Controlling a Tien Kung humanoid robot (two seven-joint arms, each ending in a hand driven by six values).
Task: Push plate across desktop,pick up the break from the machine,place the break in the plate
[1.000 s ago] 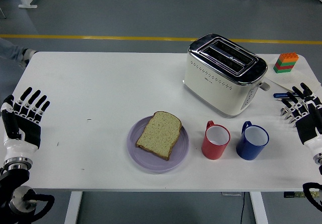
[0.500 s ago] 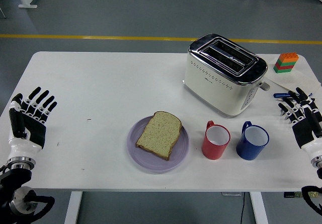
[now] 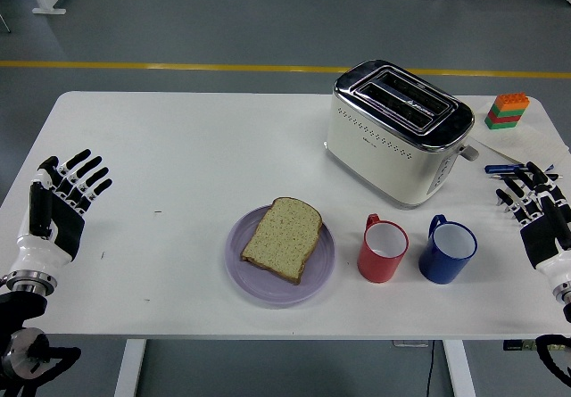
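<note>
Lying flat on the lilac plate (image 3: 312, 283), the bread slice (image 3: 283, 237) sits near the table's (image 3: 178, 147) front edge, left of the red mug (image 3: 383, 251) and blue mug (image 3: 447, 252). Toaster (image 3: 397, 131) stands behind the mugs, slots empty. Left hand (image 3: 59, 210) at the left edge, fingers spread, holding nothing. Right hand (image 3: 535, 208) at the right edge, fingers likewise apart, empty. Toy-brick stack (image 3: 508, 111) at far right.

Left hand (image 3: 55, 211), right hand (image 3: 539, 211): fingers spread, empty.
</note>
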